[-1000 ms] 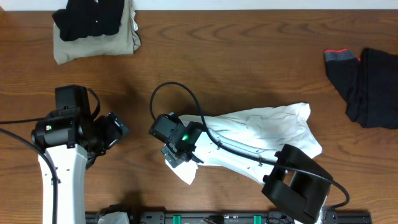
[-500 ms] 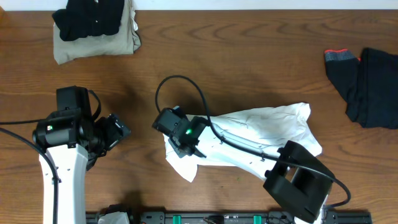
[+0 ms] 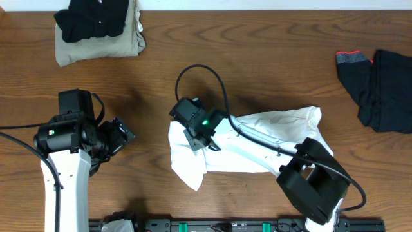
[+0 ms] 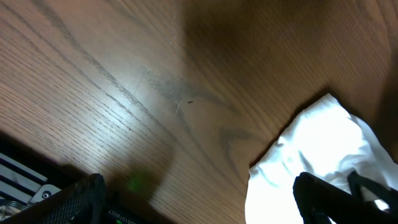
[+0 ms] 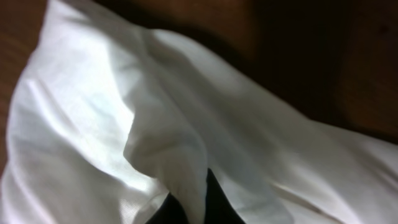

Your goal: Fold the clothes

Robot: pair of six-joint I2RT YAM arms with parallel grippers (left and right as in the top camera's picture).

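shirt (image 3: 270, 129) pinched in right gripper (image 3: 192, 142), left gripper (image 3: 126, 135) wide open, apart

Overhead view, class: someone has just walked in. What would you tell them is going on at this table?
A two-armed robot is working on laundry. The right gripper is shut on the left end of the white shirt, which lies crumpled and not yet folded near the middle of the table. The left gripper is open over bare wood, clear of the cloth. A khaki and black pile sits at the far left corner, and a black garment lies at the right edge.
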